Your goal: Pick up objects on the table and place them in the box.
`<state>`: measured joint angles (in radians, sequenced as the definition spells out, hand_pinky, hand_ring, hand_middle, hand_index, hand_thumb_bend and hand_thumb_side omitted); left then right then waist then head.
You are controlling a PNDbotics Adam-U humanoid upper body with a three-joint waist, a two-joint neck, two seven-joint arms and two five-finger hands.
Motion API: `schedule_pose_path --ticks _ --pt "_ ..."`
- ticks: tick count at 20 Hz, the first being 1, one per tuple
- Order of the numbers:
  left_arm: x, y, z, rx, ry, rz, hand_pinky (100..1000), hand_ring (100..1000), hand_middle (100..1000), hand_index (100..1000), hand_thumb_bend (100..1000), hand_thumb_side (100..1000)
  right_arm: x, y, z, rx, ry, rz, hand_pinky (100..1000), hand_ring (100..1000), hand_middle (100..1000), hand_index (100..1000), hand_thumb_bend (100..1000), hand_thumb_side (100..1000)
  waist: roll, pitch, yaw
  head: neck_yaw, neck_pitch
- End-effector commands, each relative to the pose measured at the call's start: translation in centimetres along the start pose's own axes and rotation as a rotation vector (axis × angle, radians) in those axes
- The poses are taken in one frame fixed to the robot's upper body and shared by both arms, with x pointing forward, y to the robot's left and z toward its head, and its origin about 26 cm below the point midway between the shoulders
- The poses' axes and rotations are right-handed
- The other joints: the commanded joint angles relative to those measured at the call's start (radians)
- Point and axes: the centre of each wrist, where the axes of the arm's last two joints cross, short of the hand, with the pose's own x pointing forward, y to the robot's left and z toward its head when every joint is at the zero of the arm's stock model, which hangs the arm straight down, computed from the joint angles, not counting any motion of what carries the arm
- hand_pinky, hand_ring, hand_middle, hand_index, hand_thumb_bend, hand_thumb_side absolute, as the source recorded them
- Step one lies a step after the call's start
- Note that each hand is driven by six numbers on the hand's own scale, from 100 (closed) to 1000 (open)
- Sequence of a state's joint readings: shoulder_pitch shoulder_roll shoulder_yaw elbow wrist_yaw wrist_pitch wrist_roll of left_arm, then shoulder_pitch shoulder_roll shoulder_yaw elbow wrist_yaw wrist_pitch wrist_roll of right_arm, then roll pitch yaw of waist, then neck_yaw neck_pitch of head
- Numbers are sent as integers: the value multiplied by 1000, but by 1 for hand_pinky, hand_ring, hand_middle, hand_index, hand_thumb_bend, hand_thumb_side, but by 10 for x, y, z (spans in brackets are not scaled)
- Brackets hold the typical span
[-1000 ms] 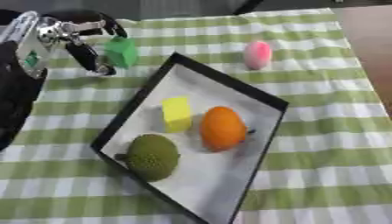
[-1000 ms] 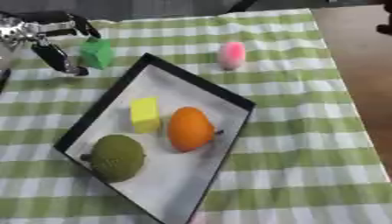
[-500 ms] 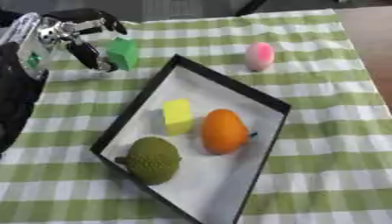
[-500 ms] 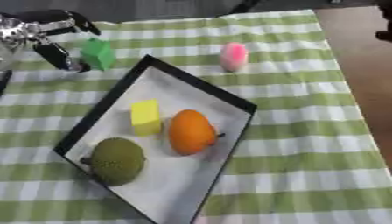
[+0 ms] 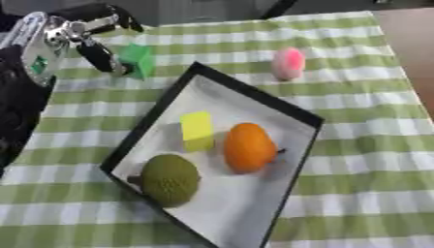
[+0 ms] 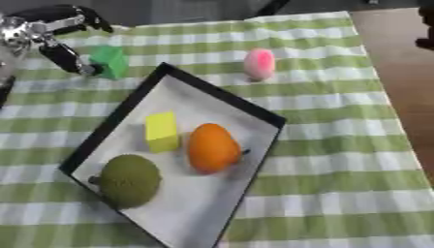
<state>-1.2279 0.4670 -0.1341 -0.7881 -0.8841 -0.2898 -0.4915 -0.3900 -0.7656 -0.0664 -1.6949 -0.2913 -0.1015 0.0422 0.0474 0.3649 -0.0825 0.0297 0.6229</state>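
Two eyes in my head, side by side, looking steeply down, close over the green-and-white checked tablecloth point(image 5: 364, 126), both sharing the black-rimmed white box point(image 6: 212, 99), right eye's framing offset sideways

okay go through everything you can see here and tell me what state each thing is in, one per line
Green block: on the cloth, left robot hand open right by it.
Pink object: loose on the cloth.
Box: open, holding three things.
Yellow block: in box.
Orange fruit: in box.
Green fruit: in box.

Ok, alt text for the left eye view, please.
The robot's left hand reaches a green block on a green-checked tablecloth, beside a black-rimmed box holding a yellow block, an orange fruit and a green fruit. A pink object lies beyond.
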Motion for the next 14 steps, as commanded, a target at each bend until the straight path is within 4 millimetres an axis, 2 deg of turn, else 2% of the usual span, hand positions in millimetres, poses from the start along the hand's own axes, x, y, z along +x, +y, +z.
schedule_pose_path --ticks 1,14 --pt "-6 18 7 36 18 -19 855 885 825 853 461 100 9 -7 -6 3 -29 32 898 1000 894 903 100 643 11 -1 -6 12 -21" --pt "-12 9 7 -38 49 -12 862 898 837 850 485 100 10 -6 -7 3 -35 37 897 1000 892 901 100 651 18 26 -28 26 -42"
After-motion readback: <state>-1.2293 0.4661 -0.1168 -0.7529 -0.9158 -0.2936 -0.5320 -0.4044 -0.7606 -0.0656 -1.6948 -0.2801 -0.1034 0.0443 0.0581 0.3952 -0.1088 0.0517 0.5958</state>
